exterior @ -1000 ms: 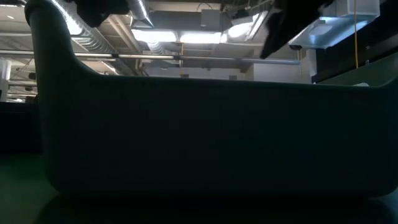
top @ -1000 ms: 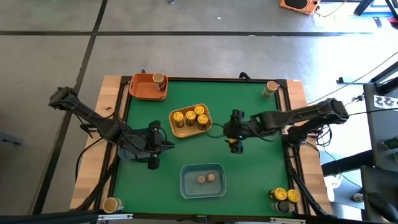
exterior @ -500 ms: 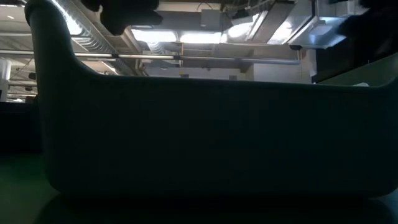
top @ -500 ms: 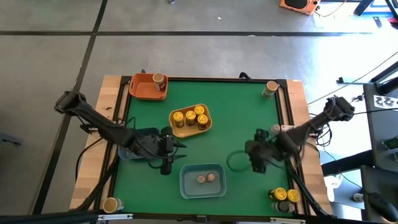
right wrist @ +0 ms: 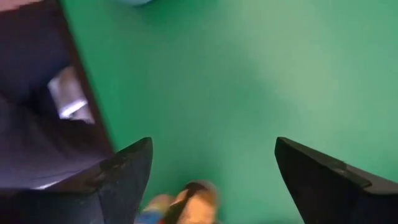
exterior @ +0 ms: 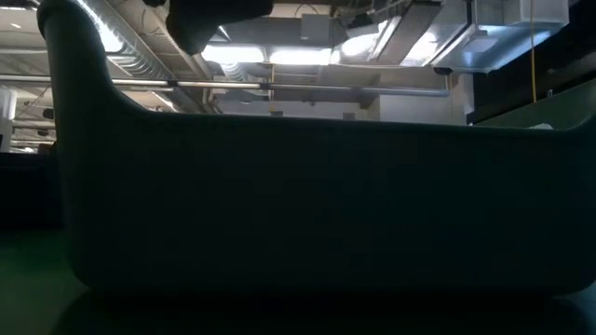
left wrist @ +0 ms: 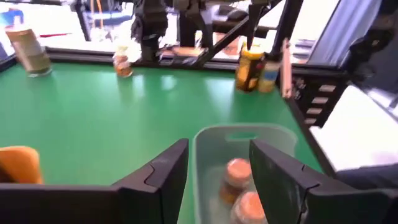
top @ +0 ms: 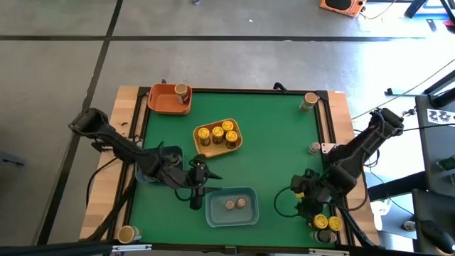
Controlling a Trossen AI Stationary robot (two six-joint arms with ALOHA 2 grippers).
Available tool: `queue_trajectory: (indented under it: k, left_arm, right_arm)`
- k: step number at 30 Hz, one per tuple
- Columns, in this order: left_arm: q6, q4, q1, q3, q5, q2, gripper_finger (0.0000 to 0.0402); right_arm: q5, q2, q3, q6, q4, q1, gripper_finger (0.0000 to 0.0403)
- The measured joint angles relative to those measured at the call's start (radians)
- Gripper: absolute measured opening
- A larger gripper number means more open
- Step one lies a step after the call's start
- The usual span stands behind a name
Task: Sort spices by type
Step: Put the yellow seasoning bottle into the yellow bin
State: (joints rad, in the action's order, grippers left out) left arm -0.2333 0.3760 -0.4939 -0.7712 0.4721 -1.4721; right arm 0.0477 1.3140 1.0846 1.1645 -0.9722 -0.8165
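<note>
1. The spice jars are scattered over the desk. Four yellow-lidded ones sit in the yellow tray, two tan-lidded ones lie in the blue tray, one tan-lidded jar stands in the orange tray, and a yellow-lidded pair stands at the near right corner.
2. I judge these jars light and rigid, with smooth round sides that could slip or roll if nudged. The safest hold looks like a pinch across the body just under the lid, coming straight down.
3. The right end effector hangs just beside the corner pair, its fingers spread wide and empty; its wrist view shows a yellow lid between them, lower down.
4. The pair stands touching, so closing on one may knock over the other. The desk's edge rail is close behind them too.
5. The left end effector sits at the left end of the blue tray, fingers parted and holding nothing, with the two tan lids just ahead of it.
6. Strays remain: a tan-lidded jar at the far right corner, a small one on the right edge, and another at the near left corner.
7. The low view is blocked by a dark tray wall.
</note>
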Motion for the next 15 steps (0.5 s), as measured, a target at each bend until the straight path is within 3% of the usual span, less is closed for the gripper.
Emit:
queue_trajectory:
  k: [6,15]
  left_arm:
    - [-0.031,0.039,-0.033,-0.014,0.000,-0.084,0.0168]
    - [-0.024,0.051,-0.051,-0.147,0.001,-0.212,0.0168]
  right_arm:
    - [0.036,-0.001,0.075,0.091,-0.006,-0.132,0.0337]
    - [0.066,0.006,0.081,0.315,-0.118,-0.299,0.0337]
